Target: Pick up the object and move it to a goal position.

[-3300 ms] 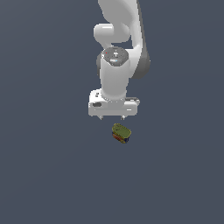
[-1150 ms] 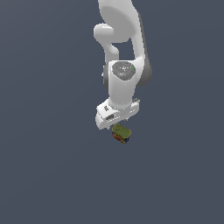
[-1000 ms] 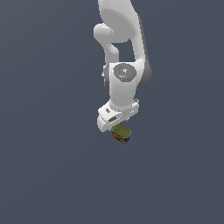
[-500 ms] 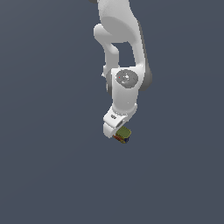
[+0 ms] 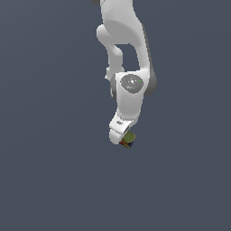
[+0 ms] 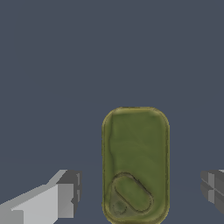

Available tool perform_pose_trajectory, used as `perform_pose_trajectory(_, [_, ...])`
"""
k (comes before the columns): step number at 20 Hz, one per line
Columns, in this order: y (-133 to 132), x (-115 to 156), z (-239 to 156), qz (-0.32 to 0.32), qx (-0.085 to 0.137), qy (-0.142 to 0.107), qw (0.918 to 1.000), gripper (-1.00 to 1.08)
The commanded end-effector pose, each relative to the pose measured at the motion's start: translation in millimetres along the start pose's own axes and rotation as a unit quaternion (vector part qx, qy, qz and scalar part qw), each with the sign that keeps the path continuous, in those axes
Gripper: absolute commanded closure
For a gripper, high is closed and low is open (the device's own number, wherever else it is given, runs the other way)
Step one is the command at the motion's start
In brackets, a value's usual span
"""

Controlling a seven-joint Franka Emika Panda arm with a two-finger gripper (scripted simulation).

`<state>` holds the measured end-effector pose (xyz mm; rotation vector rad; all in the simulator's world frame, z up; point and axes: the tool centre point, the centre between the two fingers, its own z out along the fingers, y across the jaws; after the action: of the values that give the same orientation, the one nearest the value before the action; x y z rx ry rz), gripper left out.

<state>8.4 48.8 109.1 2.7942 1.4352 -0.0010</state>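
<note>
Wrist view shows the gripper spread wide around the object; exterior view hides that gap.

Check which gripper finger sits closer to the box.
The finger with the white body behind it; its gap to the box is smaller. Neither finger touches.

Olive-green top on the object, white arm, grey fingers, slate-grey ground
</note>
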Motion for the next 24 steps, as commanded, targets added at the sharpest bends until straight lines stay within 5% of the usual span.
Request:
perform_pose_trajectory(1, [0,0,0,-0.004,0.0,0.0,1.0,-0.92])
perform_pose_trajectory(19, [0,0,51,-0.004,0.0,0.0,1.0,-0.92])
perform_pose_trajectory(20, [0,0,51,-0.004,0.0,0.0,1.0,1.08])
perform_pose_trajectory(24, [0,0,51,-0.004,0.0,0.0,1.0,1.08])
